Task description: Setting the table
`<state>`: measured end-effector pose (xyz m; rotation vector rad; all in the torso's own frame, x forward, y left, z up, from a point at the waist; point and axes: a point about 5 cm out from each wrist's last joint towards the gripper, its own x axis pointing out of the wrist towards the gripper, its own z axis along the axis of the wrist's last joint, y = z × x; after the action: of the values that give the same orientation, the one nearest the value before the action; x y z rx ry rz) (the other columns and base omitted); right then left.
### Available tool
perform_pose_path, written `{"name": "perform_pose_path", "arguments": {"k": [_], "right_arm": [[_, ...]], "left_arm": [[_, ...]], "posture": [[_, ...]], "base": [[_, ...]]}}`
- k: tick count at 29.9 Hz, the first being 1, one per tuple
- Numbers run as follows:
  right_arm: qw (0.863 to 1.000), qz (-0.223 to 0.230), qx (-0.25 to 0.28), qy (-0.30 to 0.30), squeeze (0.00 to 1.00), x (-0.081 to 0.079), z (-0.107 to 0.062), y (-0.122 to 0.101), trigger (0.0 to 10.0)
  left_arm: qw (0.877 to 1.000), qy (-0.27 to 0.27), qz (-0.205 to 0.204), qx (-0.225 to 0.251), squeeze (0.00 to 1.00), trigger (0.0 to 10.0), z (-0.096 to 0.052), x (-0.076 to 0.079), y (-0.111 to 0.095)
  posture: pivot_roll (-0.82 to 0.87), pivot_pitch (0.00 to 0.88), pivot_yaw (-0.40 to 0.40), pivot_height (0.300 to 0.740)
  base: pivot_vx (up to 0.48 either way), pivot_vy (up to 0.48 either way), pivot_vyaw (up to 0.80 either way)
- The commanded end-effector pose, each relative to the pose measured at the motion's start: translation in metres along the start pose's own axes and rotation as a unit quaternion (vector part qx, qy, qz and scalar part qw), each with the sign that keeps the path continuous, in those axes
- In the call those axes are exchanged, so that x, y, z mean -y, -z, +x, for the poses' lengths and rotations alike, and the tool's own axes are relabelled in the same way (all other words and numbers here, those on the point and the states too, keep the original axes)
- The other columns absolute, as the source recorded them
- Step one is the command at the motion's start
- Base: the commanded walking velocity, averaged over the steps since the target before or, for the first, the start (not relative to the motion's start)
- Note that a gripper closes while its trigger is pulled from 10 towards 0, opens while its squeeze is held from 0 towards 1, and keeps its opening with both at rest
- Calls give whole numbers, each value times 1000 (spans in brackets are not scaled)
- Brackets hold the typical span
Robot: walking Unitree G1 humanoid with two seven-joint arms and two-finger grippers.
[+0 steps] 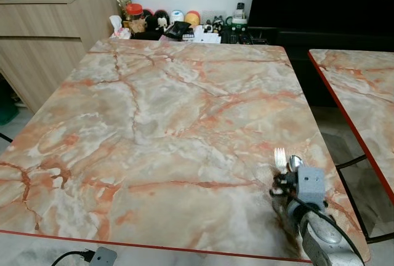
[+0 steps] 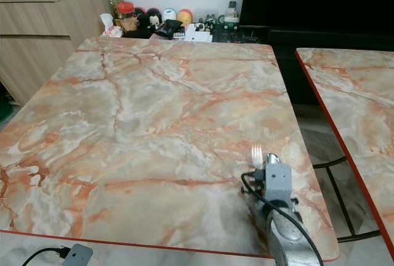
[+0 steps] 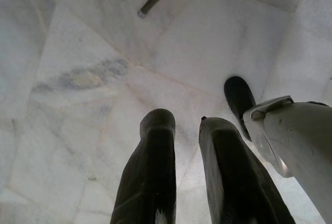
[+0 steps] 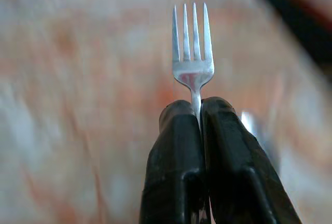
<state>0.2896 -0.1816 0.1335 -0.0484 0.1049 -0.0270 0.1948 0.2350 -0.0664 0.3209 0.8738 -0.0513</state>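
Note:
A silver fork (image 4: 192, 53) stands upright in my right gripper (image 4: 199, 105), which is shut on its handle, tines pointing away. In the left eye view the fork (image 1: 280, 157) and right gripper (image 1: 284, 183) hover low over the front right part of the marble table (image 1: 160, 124). Just beside the fork is a shiny spoon bowl (image 1: 296, 161); whether it is held or lying on the table I cannot tell. My left gripper (image 3: 184, 123) hangs idle over the pale tiled floor, its fingers a little apart and holding nothing.
A second marble table (image 1: 363, 87) stands to the right, with a gap and black metal frame (image 1: 351, 164) between. A wooden cabinet (image 1: 43, 32) is at far left; clutter (image 1: 178, 26) lines the back wall. A cabled device (image 1: 101, 255) sits by the front edge.

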Motion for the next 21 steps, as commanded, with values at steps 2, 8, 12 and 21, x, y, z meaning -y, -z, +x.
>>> {"name": "perform_pose_path", "arguments": {"k": [2,8,12,21], "right_arm": [[999,6,45,13,0,2,-3,-18,10000],[995,-26,98,18,0,6,-6,-36,10000],[994,-10,98,40,0,10,-7,-36,10000],[991,-10,115,68,0,22,-6,-44,10000]], "left_arm": [[1000,2,-5,-25,0,10000,-2,0,12],[999,2,-21,-26,0,10000,-3,6,14],[1000,1,-25,-17,0,10000,-2,6,10],[1000,6,15,-15,0,10000,1,8,2]], "posture": [[-14,75,17,740],[-26,48,5,740],[-34,47,12,740],[-39,75,11,740]], "base": [[0,0,0],[0,0,0],[0,0,0],[0,-213,-456]]}}
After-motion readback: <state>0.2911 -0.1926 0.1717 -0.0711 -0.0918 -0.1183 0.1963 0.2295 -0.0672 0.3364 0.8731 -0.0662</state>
